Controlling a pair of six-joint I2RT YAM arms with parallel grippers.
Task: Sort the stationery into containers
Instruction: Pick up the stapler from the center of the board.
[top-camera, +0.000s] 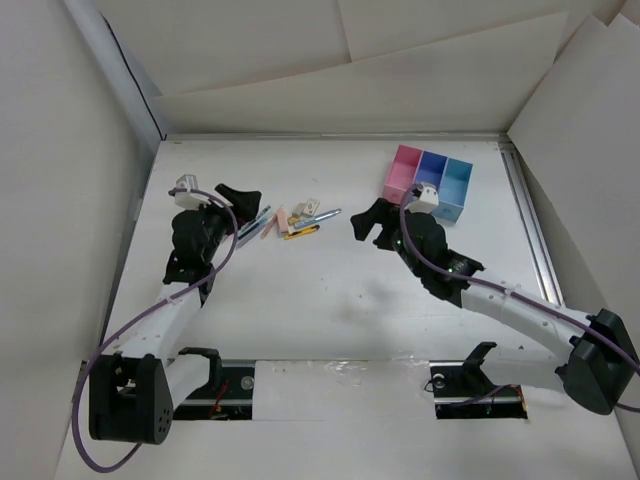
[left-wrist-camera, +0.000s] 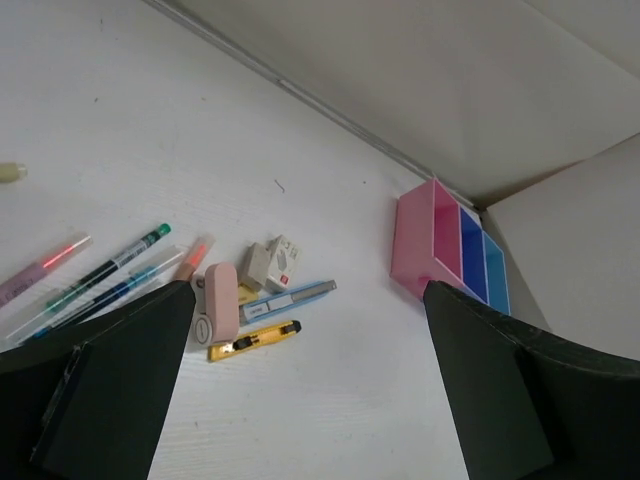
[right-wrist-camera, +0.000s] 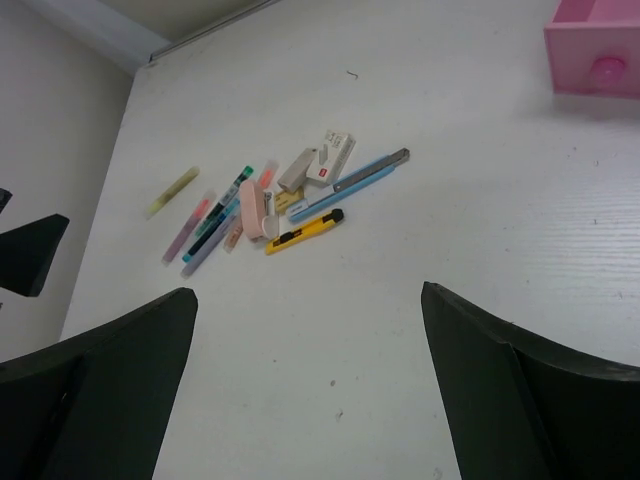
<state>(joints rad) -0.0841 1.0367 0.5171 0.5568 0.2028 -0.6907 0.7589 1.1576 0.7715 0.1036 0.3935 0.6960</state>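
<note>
The stationery lies in a loose pile at the table's middle left: several thin pens, a pink oblong block, a yellow cutter, a light-blue cutter and small white boxes. The containers stand in a row at the back right: pink, dark blue, light blue. My left gripper is open and empty just left of the pile. My right gripper is open and empty between the pile and the containers. The pile also shows in the right wrist view.
A yellowish pen lies apart, left of the pile. White walls enclose the table on the left, back and right, with a metal rail along the right edge. The pink bin's corner shows at the right wrist view's top right.
</note>
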